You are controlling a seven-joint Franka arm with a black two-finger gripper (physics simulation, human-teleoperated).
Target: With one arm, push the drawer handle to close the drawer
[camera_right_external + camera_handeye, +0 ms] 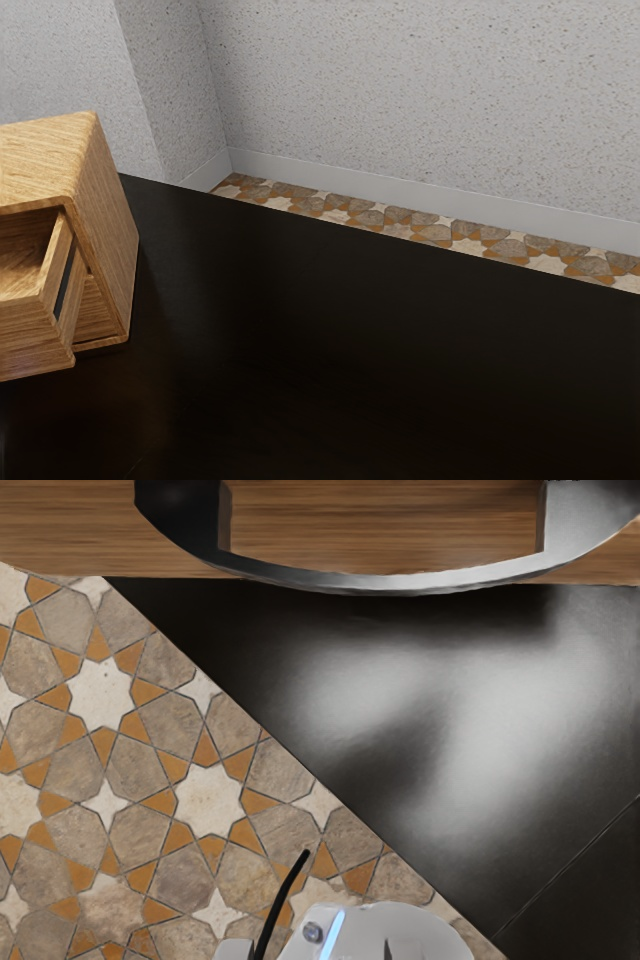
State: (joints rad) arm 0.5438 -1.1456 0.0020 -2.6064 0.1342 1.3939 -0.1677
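Drawer (30, 335) open, sticking out of the cabinet (50, 150) at the exterior view's left, above the black table (350, 340). Wrist view has the curved handle (380, 584) on its front. Jaws: we can't tell, wide or narrow. Main risk, we think: we push off-centre on the bow, slide along it, and the drawer skews and jams. Coming in too low, we'd likely slip under the handle; stopping early probably leaves a gap.

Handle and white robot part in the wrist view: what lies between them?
Between the handle and white robot part, the wrist view shows black tabletop, then tiled floor.
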